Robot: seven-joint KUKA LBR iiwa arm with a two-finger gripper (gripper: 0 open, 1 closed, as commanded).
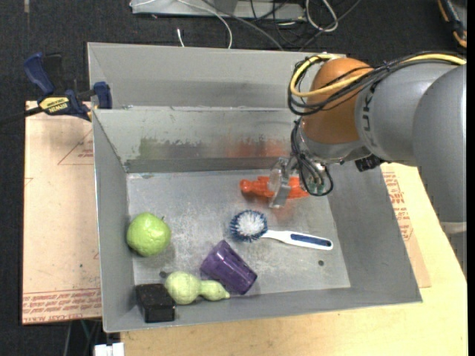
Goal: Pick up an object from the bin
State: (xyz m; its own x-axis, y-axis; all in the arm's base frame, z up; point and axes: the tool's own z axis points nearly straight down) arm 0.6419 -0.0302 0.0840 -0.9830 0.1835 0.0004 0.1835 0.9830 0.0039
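A grey metal bin (pixel 185 132) is seen from above and a little to one side. A thick grey robot arm (pixel 415 117) reaches in from the right. It has an orange cover at the wrist and yellow and black cables looped around it.

The gripper (pixel 284 191) hangs low near the back of the bin floor, right of centre. It sits directly over an orange plastic thing (pixel 256 188). This thing lies flat, and its ends stick out to the left and right of the gripper. The gripper appears to touch it or to sit just above it. From this angle it is not clear whether the tool is spread apart or pressed together.

Just in front of the orange thing lies a brush (pixel 278 234). It has a round blue and white bristle head and a white handle with a blue tip pointing right.

A green apple (pixel 148 234) rests at the left side. Near the front edge, a purple cup (pixel 228 268) lies on its side. It touches a pale green gourd (pixel 189 288), and a black block (pixel 154 302) sits just left of that.
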